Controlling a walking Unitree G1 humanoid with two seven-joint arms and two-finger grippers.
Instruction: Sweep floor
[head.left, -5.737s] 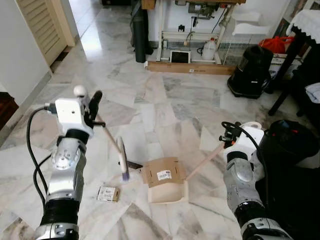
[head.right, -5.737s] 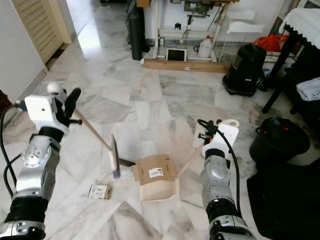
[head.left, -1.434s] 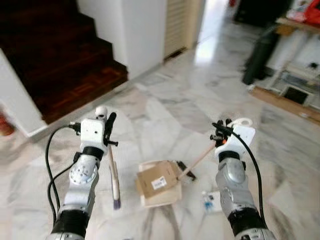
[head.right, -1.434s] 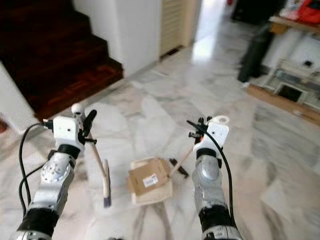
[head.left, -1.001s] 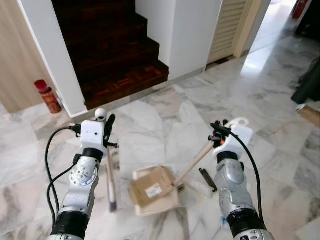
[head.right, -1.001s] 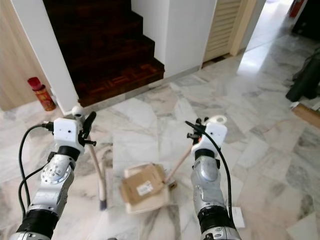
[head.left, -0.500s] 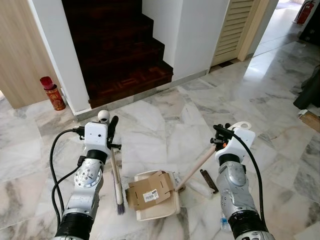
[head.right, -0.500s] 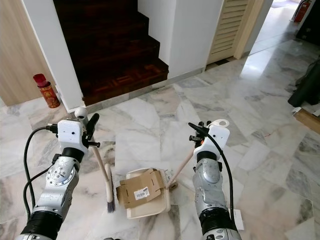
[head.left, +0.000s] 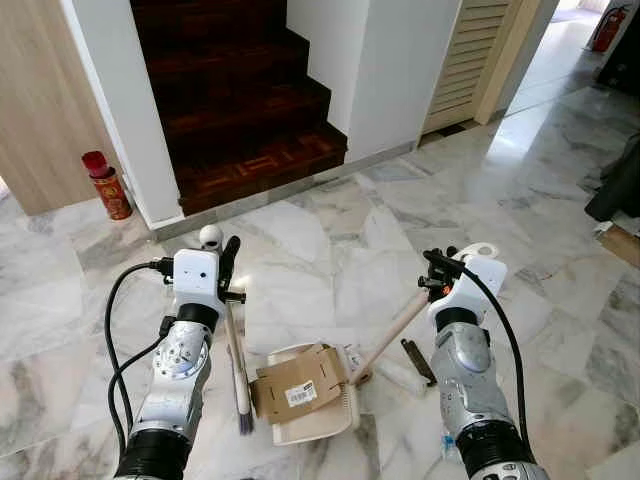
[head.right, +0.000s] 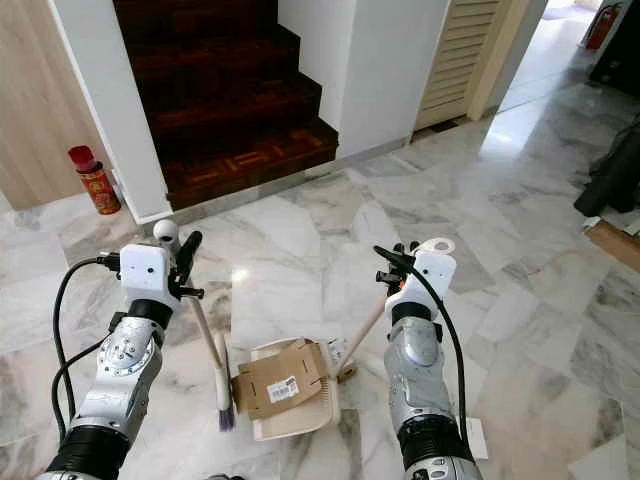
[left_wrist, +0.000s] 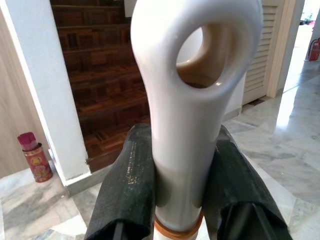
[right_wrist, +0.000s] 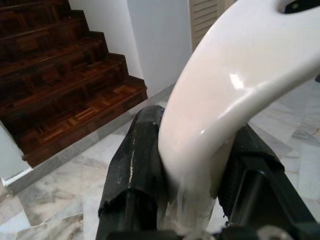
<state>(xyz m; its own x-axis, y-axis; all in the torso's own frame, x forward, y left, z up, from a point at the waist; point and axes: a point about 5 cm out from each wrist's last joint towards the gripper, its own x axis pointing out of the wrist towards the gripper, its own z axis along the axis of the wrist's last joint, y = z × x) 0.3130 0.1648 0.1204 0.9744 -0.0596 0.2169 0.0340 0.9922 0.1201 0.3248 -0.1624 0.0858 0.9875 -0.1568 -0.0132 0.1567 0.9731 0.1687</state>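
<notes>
**Operator:** Fingers (left_wrist: 131, 185) of the left gripper (left_wrist: 177, 190) were clamped on what?

**Technician:** On the white top of the brush handle (left_wrist: 192, 100), one finger on each side. The right gripper (right_wrist: 195, 180) was clamped the same way on the curved white end of the dustpan handle (right_wrist: 235, 95).

**Operator:** Position of the tools?

**Technician:** The brush (head.left: 240, 385) hung nearly upright, its bristles at the marble floor (head.left: 330, 250), just beside the left edge of the dustpan (head.left: 315, 420). The dustpan rested on the floor between the two arms.

**Operator:** Status of collection?

**Technician:** A flattened cardboard box (head.left: 298, 382) with a label lay across the dustpan, so that item was judged collected. Remaining on the floor, just right of the dustpan: a small dark stick-like object (head.left: 417, 361) and a pale cylindrical item (head.left: 400, 375). Another small piece of litter (head.right: 476, 437) lay near the right arm.

**Operator:** Assessment?

**Technician:** Partly complete. At least three items were left to sweep; the floor toward the wooden stairs (head.left: 240, 110) appeared clean.
</notes>
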